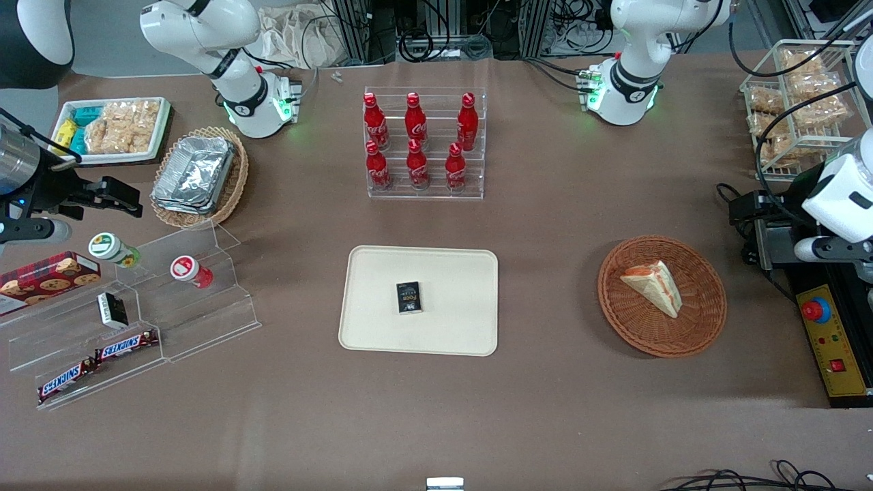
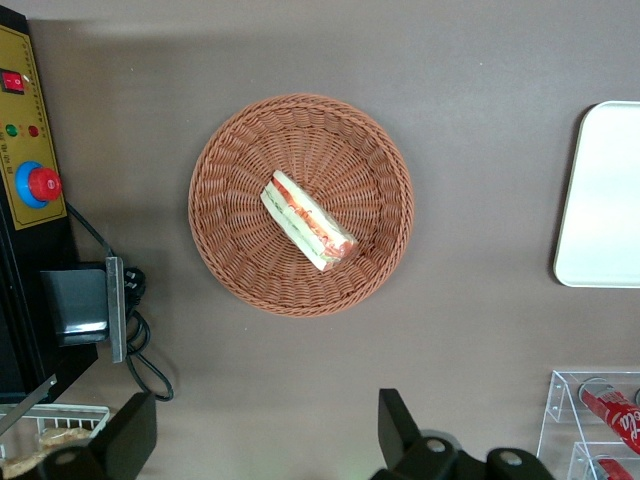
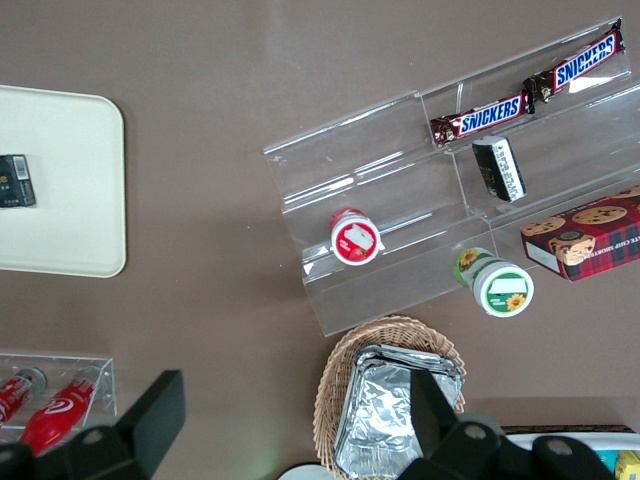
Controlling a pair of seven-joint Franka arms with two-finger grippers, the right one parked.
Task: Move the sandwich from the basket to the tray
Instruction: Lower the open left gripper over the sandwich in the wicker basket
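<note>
The sandwich [image 1: 653, 285], a pale wedge with red and green filling, lies in the round reddish-brown basket [image 1: 614, 300] toward the working arm's end of the table. It also shows in the left wrist view [image 2: 305, 220], in the middle of the basket [image 2: 230, 150]. The cream tray [image 1: 382, 273] lies flat at the table's middle, beside the basket; its edge shows in the left wrist view [image 2: 605, 200]. My left gripper [image 1: 743, 206] hangs high above the table beside the basket, open and empty [image 2: 265, 430], apart from the sandwich.
A small black box [image 1: 409, 297] lies on the tray. A clear rack of red cola bottles [image 1: 424, 143] stands farther from the front camera than the tray. A yellow control box with a red button [image 1: 829, 341] and a grey bracket [image 1: 771, 242] lie beside the basket.
</note>
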